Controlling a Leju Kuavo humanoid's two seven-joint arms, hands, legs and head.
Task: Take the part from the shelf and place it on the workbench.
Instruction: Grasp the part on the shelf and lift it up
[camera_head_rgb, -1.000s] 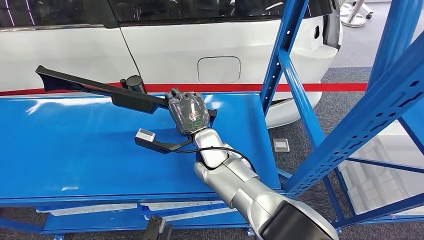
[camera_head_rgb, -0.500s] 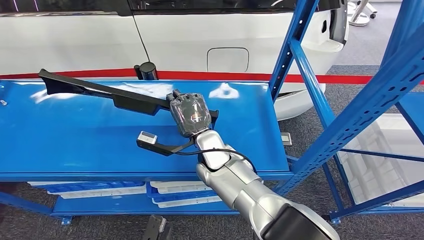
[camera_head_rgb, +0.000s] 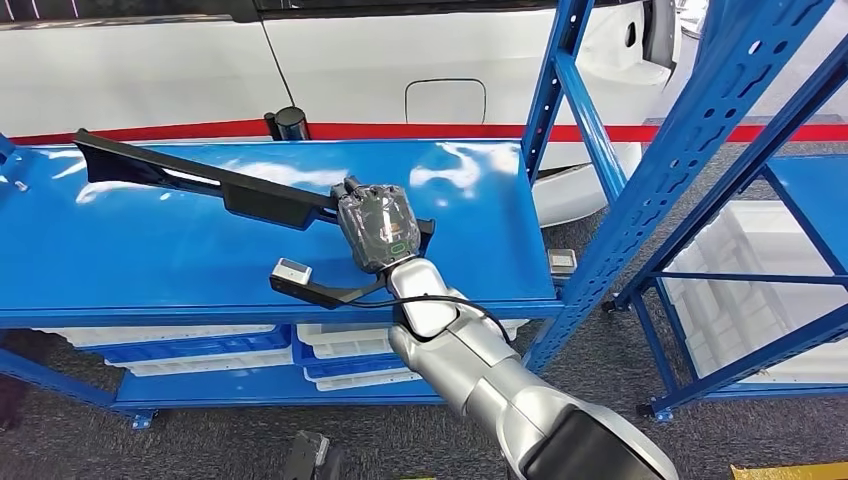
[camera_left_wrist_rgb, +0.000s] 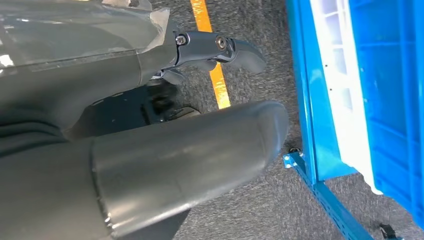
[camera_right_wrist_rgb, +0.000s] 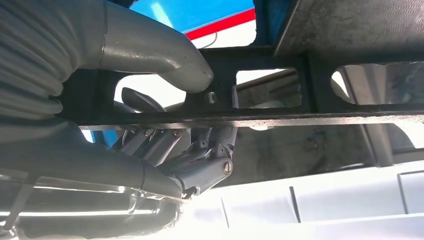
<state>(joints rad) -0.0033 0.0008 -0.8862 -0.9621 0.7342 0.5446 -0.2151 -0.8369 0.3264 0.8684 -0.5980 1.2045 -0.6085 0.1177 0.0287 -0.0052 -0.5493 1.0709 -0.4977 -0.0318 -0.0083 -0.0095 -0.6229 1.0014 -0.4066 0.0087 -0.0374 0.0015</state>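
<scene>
Behind the glossy blue tabletop (camera_head_rgb: 150, 260) stands a white car (camera_head_rgb: 380, 60) with a red barrier belt stretched in front of it, and a dark cylindrical post (camera_head_rgb: 290, 123) rises at the tabletop's far edge. Grey carpet (camera_head_rgb: 200, 440) covers the floor; in the left wrist view it carries a yellow line (camera_left_wrist_rgb: 212, 60). Blue perforated steel shelf uprights (camera_head_rgb: 690, 140) cross the right side of the head view, with a white tray (camera_head_rgb: 745, 300) low behind them, and white trays (camera_head_rgb: 340, 355) sit on the blue shelf under the tabletop.

From the lower right of the head view the silver right arm (camera_head_rgb: 470, 370) reaches forward over the tabletop's near edge. Its right hand (camera_head_rgb: 377, 228), under a clear cover, grips the long black plastic trim part (camera_head_rgb: 250, 195) near that part's right end. The part stretches to the left above the tabletop; whether it touches the surface cannot be told. In the right wrist view the thick grey thumb (camera_right_wrist_rgb: 150, 50) presses one side of the part's slotted black bar (camera_right_wrist_rgb: 260, 95) and the dark fingers (camera_right_wrist_rgb: 200, 160) curl around the other.

The left hand (camera_left_wrist_rgb: 150, 150) hangs over the carpet, holding nothing, its thumb and fingers (camera_left_wrist_rgb: 225, 47) apart.
</scene>
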